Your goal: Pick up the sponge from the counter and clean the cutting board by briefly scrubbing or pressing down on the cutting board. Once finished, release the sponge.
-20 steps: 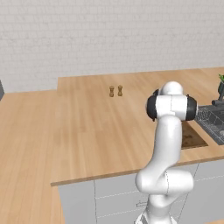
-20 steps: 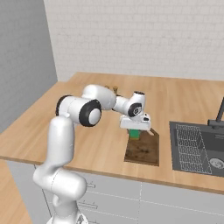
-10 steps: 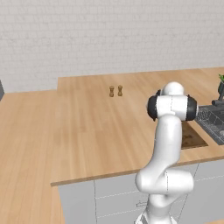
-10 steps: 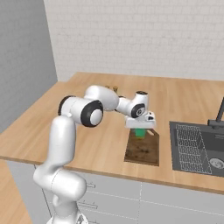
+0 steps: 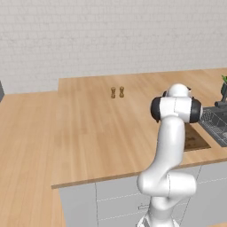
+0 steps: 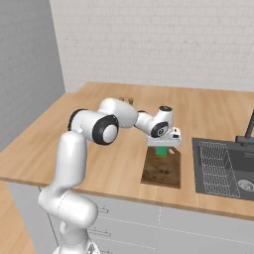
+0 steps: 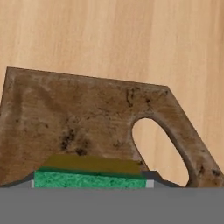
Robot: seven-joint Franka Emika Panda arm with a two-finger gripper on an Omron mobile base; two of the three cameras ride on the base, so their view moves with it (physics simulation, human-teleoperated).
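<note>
Here, one sponge [image 7: 89,179] in one gripper [image 6: 162,150] over one cutting board [image 7: 87,122].

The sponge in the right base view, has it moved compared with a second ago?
Yes. The sponge, held in the end effector, has shifted to the right over the cutting board, closer to the sink.

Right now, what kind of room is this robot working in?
Most likely a kitchen, a rendered one. A long wood-grain counter runs over grey cabinet fronts, a dark sink basin is set into it, and a brown cutting board lies beside the sink. A white brick wall stands behind.
</note>
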